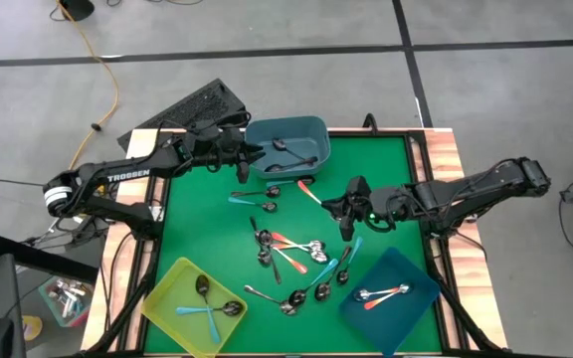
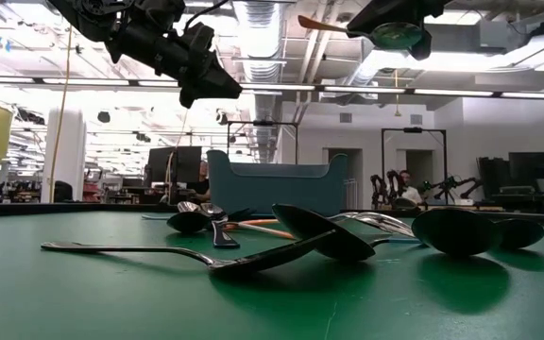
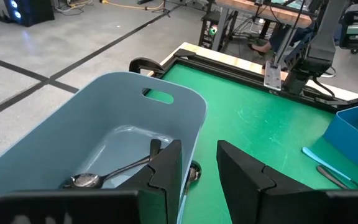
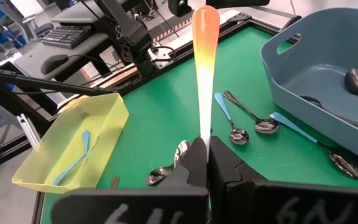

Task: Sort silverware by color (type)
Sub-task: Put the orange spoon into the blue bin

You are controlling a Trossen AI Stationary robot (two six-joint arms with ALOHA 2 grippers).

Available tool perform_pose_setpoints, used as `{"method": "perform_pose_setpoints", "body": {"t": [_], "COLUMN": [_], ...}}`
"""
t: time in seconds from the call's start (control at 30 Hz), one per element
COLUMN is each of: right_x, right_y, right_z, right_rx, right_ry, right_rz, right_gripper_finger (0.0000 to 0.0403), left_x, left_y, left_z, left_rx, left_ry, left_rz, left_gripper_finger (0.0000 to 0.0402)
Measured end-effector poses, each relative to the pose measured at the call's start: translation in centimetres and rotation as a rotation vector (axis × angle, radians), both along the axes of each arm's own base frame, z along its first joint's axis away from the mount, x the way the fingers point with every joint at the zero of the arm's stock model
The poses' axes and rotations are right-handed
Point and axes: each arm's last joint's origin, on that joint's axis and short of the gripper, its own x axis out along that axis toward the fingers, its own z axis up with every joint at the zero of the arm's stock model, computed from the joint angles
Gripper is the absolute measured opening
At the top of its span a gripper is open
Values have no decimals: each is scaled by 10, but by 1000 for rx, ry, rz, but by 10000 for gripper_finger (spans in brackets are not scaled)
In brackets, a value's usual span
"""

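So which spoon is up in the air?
The orange-handled metal spoon, pinched in the right arm's fingers above the green table. All other spoons lie down.

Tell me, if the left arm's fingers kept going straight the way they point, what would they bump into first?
Probably the grey-blue bin. The left gripper hangs open right at its rim, one finger over the inside where a dark metal spoon lies, the other just outside. Whether it would meet rim or spoon first is unclear.

The green-topped table with wooden edges (image 1: 386, 189) carries three plastic bins: a grey-blue one (image 1: 288, 142), a yellow one (image 1: 189, 303) and a dark blue one (image 1: 391, 298). Small metal-bowled spoons (image 1: 291, 254) lie scattered between them on the green surface.
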Motion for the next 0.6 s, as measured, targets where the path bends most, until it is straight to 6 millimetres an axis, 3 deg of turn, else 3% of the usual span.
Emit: {"method": "perform_pose_setpoints", "body": {"t": [0.6], "right_x": [-6], "right_y": [7], "right_z": [11], "right_rx": [24], "right_ry": [-76], "right_rz": [30], "right_gripper_finger": [5], "left_x": [0], "left_y": [0], "left_z": [1], "left_rx": [6], "left_ry": [-11], "left_rz": [0], "left_gripper_finger": [86]}}
